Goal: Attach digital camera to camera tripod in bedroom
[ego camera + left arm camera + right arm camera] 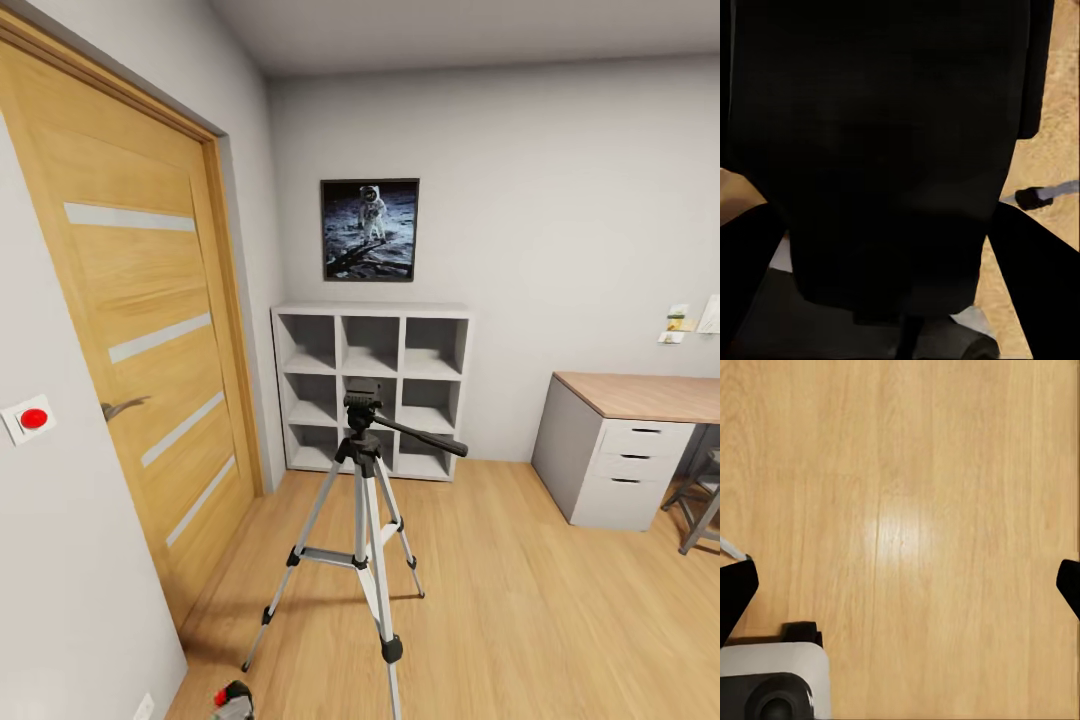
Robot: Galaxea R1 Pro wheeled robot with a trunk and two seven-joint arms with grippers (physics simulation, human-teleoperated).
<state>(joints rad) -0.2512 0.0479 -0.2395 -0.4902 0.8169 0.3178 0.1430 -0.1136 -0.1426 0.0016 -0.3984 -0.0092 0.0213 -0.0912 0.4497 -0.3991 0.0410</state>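
The camera tripod (364, 500) stands upright on the wood floor in the middle of the bedroom. It has silver legs and a black head (362, 398), and its pan handle (425, 436) points right. In the left wrist view the black, boxy digital camera (885, 150) sits between the two dark fingers (746, 262) of my left gripper (892, 255), which is shut on it. A tripod foot (1033, 197) shows beside it. In the head view the camera's red-spotted top (233, 698) peeks in at the lower edge, short of the tripod. My right gripper (900, 589) hangs open over bare floor.
An oak door (150, 340) lies to the left, with a white wall plate with a red dot (27, 418) beside it. A white cube shelf (370, 390) stands against the back wall behind the tripod. A desk with drawers (625, 440) and a stool (700, 495) are at the right. My base (772, 682) shows low in the right wrist view.
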